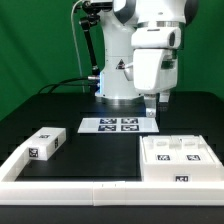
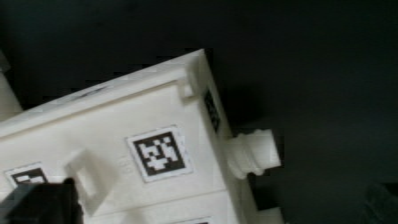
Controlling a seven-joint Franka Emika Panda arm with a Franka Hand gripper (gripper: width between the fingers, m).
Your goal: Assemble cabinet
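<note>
Pincer (image 1: pixel 153 100) jaws are seen spread wide, nothing clamped, hung just behind the cabinet box (image 1: pixel 160 172), which is set at the exterior view's lower right. A smaller tagged block (image 1: pixel 45 143) is spotted well apart at lower left, the marker board (image 1: pixel 113 125) further back at centre, and the border rail (image 1: pixel 70 185) run along the front. Light, stiff, slick plastic is judged likely, so a thin wall is best pinched squarely across flat faces, not by the stubby peg (image 2: pixel 260 155) caught in the wrist view.
</note>
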